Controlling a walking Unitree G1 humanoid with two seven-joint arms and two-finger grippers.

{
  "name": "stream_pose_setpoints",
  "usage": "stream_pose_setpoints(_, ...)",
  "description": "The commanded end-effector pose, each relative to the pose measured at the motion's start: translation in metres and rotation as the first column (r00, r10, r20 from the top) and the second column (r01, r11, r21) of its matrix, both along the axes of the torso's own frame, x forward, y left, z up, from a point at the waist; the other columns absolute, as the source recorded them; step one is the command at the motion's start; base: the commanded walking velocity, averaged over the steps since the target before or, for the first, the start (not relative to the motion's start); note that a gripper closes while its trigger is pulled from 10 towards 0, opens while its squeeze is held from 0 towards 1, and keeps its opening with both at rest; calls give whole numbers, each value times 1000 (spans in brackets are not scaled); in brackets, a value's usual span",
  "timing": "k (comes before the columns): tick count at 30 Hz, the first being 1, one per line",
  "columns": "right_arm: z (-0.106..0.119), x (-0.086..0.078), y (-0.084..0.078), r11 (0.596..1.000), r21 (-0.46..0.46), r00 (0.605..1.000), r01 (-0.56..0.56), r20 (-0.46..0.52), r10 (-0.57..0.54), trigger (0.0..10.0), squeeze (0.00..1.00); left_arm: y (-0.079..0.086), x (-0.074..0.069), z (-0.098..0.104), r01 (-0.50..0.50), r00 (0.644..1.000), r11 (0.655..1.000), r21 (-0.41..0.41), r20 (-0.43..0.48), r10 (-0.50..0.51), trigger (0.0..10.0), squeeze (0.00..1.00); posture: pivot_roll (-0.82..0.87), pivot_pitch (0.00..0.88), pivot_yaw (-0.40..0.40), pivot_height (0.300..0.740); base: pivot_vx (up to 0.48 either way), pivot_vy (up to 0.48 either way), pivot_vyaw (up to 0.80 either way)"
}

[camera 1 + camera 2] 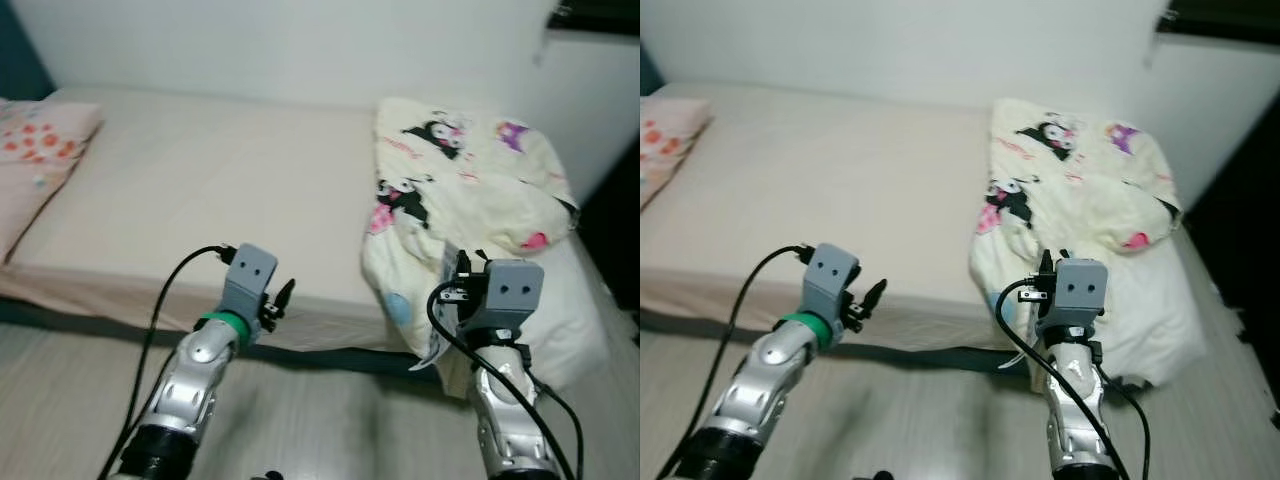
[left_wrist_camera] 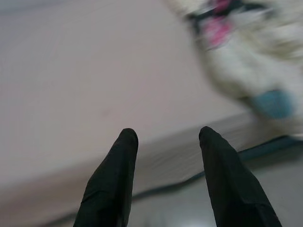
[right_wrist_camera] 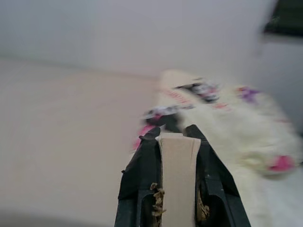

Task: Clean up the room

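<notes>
- Two grippers of mine were raised in front of me, over the pale wood floor [image 1: 60,400] at the edge of the bed [image 1: 220,170].
- My left gripper [image 2: 168,137] hovered near the bed's near edge, its two black fingers [image 2: 113,179] spread well apart with nothing between them.
- My right gripper [image 3: 176,135] was closed on a flat beige strip [image 3: 177,175], clamped between the two fingers; I could not tell what the strip was, though frayed brownish bits showed at its sides low down.
- That right gripper sat just in front of the cream comforter [image 1: 470,190], printed with black-and-white cartoon characters and pink marks.
- The comforter lay bunched in a heap on the right part of the bed, its near end spilling over the bed's edge toward the floor.
- The rest of the bed was covered by a smooth beige sheet.
- A pink floral pillow [image 1: 35,150] lay at the far left end of the bed, well apart from the comforter.
- A white wall [image 1: 300,45] stood behind the bed.
</notes>
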State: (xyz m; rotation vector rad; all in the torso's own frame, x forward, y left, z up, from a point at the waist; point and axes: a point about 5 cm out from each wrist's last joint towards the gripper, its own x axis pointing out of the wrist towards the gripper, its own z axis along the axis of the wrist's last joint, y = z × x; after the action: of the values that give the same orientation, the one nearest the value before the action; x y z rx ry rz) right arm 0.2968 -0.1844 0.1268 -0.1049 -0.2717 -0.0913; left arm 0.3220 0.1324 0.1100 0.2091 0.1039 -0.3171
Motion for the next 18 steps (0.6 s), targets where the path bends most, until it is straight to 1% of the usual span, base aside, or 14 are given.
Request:
stream_pose_setpoints(1, -2, -1, -2, 1000, 3, 1000, -2, -1, 2, 10000, 204, -3, -2, -5, 10, 1000, 1000, -2, -11, -10, 10000, 0, -27, 59, 32, 740, 0, 0, 731)
stream_pose_setpoints(7, -1, 1, 1, 1000, -5, 1000, -16, 0, 16, 10000, 184, -5, -2, -7, -9, 1000, 1000, 11, -14, 10, 10000, 0, -27, 59, 32, 740, 0, 0, 731)
stream_pose_setpoints(13, 0, 3, 3, 999, -13, 999, -32, -1, 32, 10000, 176, -2, -3, -13, -41, 999, 998, 40, -26, 42, 10000, 0, -27, 61, 36, 740, 0, 0, 724)
stream_pose_setpoints(15, -8, 4, 5, 999, -26, 998, -46, -33, 45, 10000, 176, 12, -5, -33, -114, 991, 991, 75, -61, 119, 10000, 0, -23, 59, 28, 740, 0, 0, 706)
stream_pose_setpoints(16, -16, 5, 6, 998, -31, 997, -55, -62, 53, 10000, 176, 23, -9, -48, -165, 981, 981, 100, -90, 174, 10000, 0, -17, 58, 4, 740, 0, 0, 694)
stream_pose_setpoints(18, -25, 5, 7, 997, -39, 992, -71, -105, 67, 10000, 176, 37, -16, -65, -238, 958, 963, 126, -134, 255, 10000, 0, -15, 59, -11, 740, 0, 0, 694)
